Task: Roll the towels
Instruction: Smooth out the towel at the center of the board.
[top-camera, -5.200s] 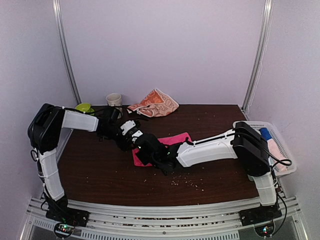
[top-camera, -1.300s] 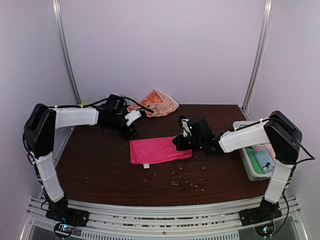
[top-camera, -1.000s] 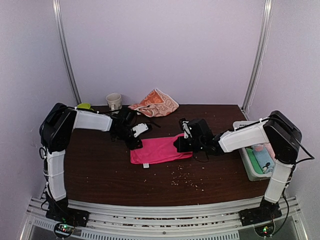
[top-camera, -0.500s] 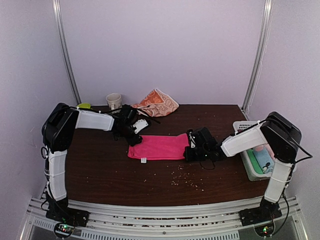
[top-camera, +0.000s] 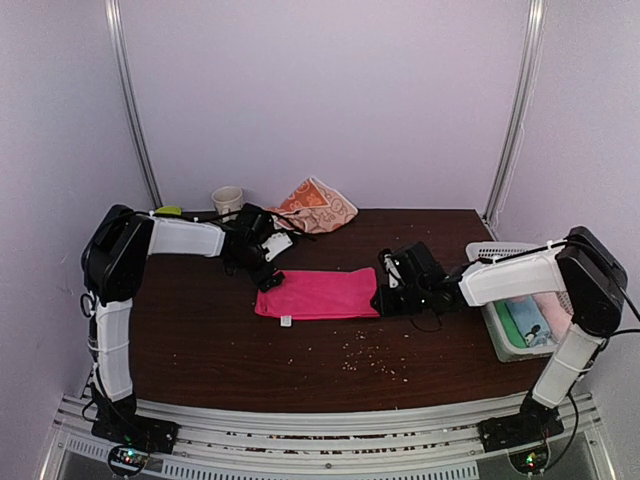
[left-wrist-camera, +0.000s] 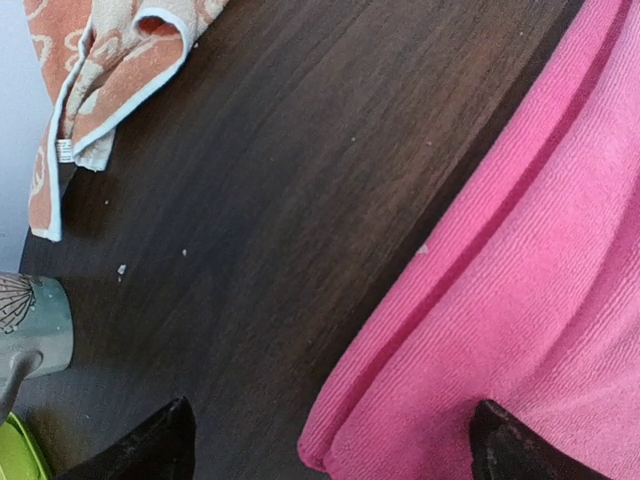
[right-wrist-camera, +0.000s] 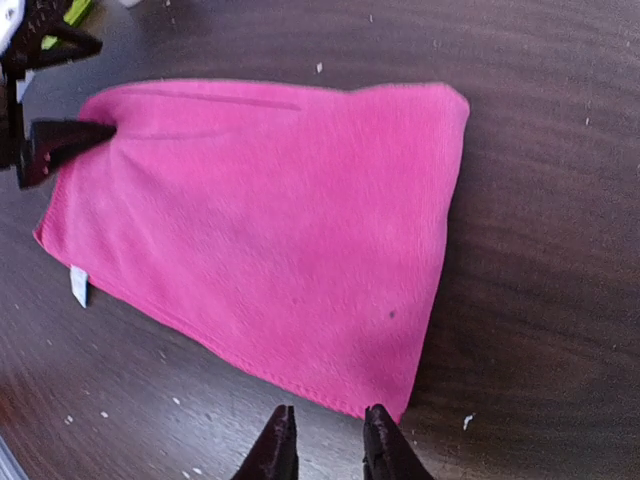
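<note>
The hot pink towel (top-camera: 318, 293) lies spread flat in the middle of the dark table. My left gripper (top-camera: 266, 272) is open at its far-left corner. In the left wrist view the folded pink corner (left-wrist-camera: 520, 280) lies between my widely spread fingertips (left-wrist-camera: 155, 450), untouched by the left one. My right gripper (top-camera: 383, 291) sits at the towel's right edge. In the right wrist view the right gripper (right-wrist-camera: 328, 450) is open by a narrow gap, just off the pink towel's (right-wrist-camera: 270, 220) near-right corner, holding nothing. The orange bunny-print towel (top-camera: 315, 207) lies crumpled at the back, its edge (left-wrist-camera: 110, 70) also showing from the left wrist.
A mug and a green object (top-camera: 168, 211) stand at the back left. A white basket (top-camera: 497, 250) with rolled cloths sits at the table's right edge. Crumbs (top-camera: 365, 357) are scattered in front of the pink towel.
The pink towel was pulled out flat. My left gripper opened wide and let its corner go. My right gripper opened slightly and drew back to the right edge.
</note>
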